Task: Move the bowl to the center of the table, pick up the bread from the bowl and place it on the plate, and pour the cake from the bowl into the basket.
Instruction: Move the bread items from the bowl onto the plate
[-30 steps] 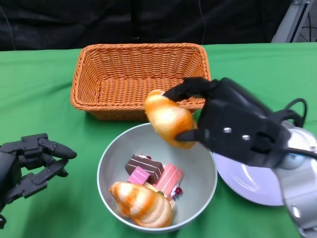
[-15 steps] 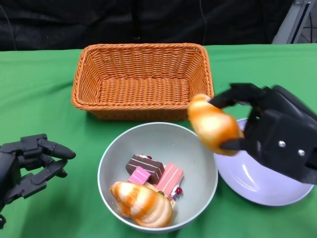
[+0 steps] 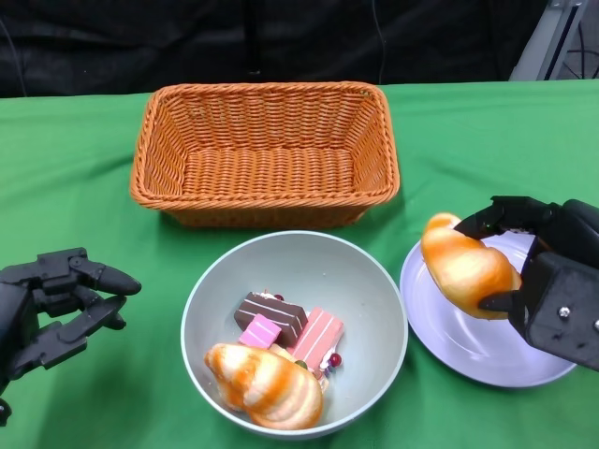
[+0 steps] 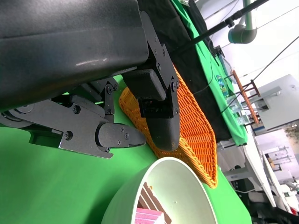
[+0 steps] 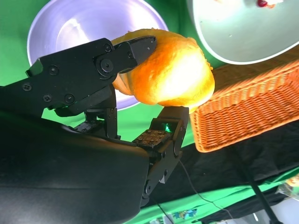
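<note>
From the head view, the right hand point(image 3: 547, 281) grips a bread roll point(image 3: 466, 268) above the left part of the white plate point(image 3: 487, 351), while a second bread point(image 3: 265, 385) and cake pieces point(image 3: 290, 326) lie in the grey bowl point(image 3: 374, 281) before the basket point(image 3: 265, 152). The right wrist view also shows fingers point(image 5: 122, 53) clamped on opposite sides of the roll. The left hand point(image 3: 47, 309) rests empty, fingers closed.
</note>
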`<state>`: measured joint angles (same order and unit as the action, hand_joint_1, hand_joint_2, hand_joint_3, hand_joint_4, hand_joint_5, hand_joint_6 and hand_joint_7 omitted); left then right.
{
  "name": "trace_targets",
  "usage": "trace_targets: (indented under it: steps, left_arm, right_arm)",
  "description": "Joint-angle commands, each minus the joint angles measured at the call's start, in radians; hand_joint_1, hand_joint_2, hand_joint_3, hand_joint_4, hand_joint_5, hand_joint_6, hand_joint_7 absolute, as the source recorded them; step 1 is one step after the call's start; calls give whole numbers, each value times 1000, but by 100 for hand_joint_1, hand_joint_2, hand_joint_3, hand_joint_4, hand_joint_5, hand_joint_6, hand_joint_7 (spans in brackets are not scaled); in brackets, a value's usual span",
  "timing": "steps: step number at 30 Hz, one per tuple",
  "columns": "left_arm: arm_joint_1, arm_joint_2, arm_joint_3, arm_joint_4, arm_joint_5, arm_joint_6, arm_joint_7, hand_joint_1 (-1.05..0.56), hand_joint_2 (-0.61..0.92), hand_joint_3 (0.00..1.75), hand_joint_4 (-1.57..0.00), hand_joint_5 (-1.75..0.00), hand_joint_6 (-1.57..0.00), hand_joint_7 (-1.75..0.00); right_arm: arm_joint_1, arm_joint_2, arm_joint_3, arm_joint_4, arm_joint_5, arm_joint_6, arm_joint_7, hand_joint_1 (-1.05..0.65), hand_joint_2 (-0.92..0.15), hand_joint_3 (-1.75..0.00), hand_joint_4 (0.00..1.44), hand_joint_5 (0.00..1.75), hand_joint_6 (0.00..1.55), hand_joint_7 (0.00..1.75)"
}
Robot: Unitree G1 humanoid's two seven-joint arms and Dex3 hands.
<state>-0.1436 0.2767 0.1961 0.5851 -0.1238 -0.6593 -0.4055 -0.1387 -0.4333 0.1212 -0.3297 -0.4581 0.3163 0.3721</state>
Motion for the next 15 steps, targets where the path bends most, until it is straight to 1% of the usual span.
trace_targets:
  steps: [1,4,7,10,11,12,15]
  left_arm:
    - [-6,21,11,13,1,-19,18,-7,92,30,-82,-116,-92,-73]
    - [-3,20,12,7,-4,-18,16,-8,92,30,-83,-116,-93,-74]
    - [-2,23,12,7,2,-19,19,-6,92,31,-83,-117,-93,-74]
    - [-2,24,11,8,5,-21,20,-6,92,32,-82,-117,-93,-74]
    - [-2,23,11,10,0,-20,15,-6,92,32,-82,-117,-93,-74]
    - [-2,22,11,11,-3,-19,12,-6,92,31,-82,-117,-93,-74]
    - [-1,21,10,12,-7,-19,8,-6,92,30,-82,-117,-93,-74]
  right_arm:
    - [-5,-9,-4,65,-3,-42,-38,-14,-92,-2,65,131,68,82]
    - [-16,-2,5,106,-4,-65,-58,-13,-92,-3,66,124,69,78]
    - [-29,4,16,125,-12,-55,-64,-14,-92,-3,68,115,71,73]
    - [-33,7,18,131,-15,-52,-65,-14,-92,-3,69,113,71,71]
    - [-46,9,26,178,-23,-62,-78,-14,-92,-4,69,113,71,71]
    - [-56,10,33,215,-28,-70,-88,-14,-92,-2,69,121,73,69]
    - [-70,10,41,261,-32,-86,-104,-14,-92,-2,68,128,74,67]
